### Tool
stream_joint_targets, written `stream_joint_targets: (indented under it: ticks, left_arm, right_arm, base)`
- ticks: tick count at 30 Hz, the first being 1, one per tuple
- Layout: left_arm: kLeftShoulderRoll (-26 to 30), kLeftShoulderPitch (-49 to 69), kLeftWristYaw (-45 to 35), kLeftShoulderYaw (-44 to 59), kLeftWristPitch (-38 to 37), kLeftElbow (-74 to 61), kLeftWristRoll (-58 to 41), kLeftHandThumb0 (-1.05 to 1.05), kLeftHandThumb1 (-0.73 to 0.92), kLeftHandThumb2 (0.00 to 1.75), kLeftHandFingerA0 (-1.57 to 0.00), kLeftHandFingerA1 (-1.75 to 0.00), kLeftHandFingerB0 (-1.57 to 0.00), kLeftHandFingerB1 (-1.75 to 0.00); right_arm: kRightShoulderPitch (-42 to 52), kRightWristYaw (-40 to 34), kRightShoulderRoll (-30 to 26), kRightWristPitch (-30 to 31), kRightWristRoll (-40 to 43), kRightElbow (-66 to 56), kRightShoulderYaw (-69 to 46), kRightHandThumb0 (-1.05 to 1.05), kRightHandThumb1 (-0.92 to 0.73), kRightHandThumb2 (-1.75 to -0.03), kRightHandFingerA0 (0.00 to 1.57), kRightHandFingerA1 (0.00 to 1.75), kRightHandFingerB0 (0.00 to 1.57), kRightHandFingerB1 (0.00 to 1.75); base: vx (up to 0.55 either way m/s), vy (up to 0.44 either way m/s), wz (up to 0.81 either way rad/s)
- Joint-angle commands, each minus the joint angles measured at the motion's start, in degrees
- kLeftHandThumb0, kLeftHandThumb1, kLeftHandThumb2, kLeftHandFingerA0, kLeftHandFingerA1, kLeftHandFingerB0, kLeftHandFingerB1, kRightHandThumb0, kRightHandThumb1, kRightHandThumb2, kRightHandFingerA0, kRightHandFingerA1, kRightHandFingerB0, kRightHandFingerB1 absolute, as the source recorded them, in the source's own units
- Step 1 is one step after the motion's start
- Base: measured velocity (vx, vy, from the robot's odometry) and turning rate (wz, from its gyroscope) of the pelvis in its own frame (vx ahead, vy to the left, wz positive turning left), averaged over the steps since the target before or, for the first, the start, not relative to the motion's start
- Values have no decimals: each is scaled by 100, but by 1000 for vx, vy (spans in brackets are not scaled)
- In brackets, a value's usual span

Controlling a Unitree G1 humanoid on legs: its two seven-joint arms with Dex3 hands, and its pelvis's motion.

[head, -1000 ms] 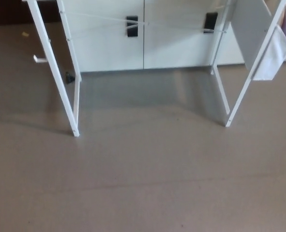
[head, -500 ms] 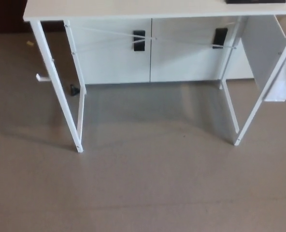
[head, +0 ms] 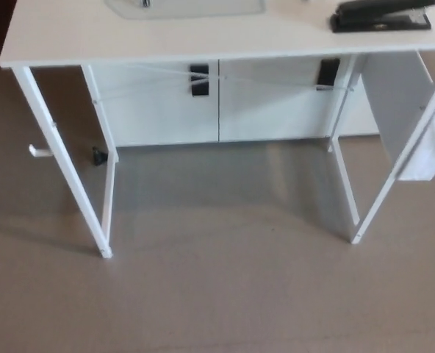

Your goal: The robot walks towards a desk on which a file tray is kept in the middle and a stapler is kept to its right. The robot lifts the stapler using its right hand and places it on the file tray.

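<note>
A white desk point(head: 70, 37) stands ahead, with its top showing along the upper edge of the head view. A black stapler point(head: 381, 15) lies on the desktop at the upper right. The near edge of a pale file tray point(head: 188, 9) shows at the top middle of the desk, to the left of the stapler; the rest of it is cut off by the frame. Neither of my hands appears in the view.
White desk legs reach the floor at the left point(head: 104, 250) and the right point(head: 356, 237). A white cabinet point(head: 217, 103) with black handles stands behind the desk. A white panel point(head: 423, 147) hangs at the desk's right. Brown floor point(head: 217, 294) fills the foreground.
The whole picture has shifted downward, so the camera has moved. The desktop, the stapler and the tray edge have come into view at the top.
</note>
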Motion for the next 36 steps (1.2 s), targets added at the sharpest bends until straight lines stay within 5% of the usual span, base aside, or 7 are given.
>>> stream_joint_targets:
  ticks: [1,13,26,27,31,32,36]
  left_arm:
    - [106,45,-19,-37,-91,-80,-1,-105,70,131,-13,-77,-1,-53]
    - [89,-27,73,-50,-55,-39,-18,-105,72,131,-14,-75,-2,-48]
    - [95,-17,113,-70,-125,-13,25,-105,71,131,-30,-83,0,-52]
    - [100,-15,102,-85,-123,-21,36,-105,71,130,-27,-82,0,-53]
    - [109,-12,59,-97,-108,-40,34,-105,73,132,-20,-78,0,-51]
    - [115,-7,13,-92,-116,-43,19,-105,73,132,-15,-76,-1,-50]
    - [136,-3,118,-189,-73,-100,106,-105,73,132,-25,-79,0,-52]
  right_arm:
    - [60,-41,29,-346,170,75,-151,-36,-46,-102,2,51,0,47]
    - [-43,-15,5,-465,81,335,-163,-69,-66,-62,9,27,21,29]
    - [-72,73,109,-570,339,477,-308,-70,-52,-86,5,41,15,42]
    - [-153,61,95,-585,290,612,-266,-36,-41,-99,3,52,0,47]
    - [-163,56,78,-472,312,560,-304,-64,-63,-61,10,27,24,30]
    - [-138,52,67,-501,281,537,-280,-36,-41,-98,3,53,0,47]
    - [-102,35,-13,-281,135,345,-133,-70,-67,-60,7,30,22,29]
  base:
    - [136,-46,1]
    - [232,-7,9]
    - [298,11,2]
    - [345,186,-32]
    - [354,264,-9]
    - [182,139,-1]
    - [120,69,3]
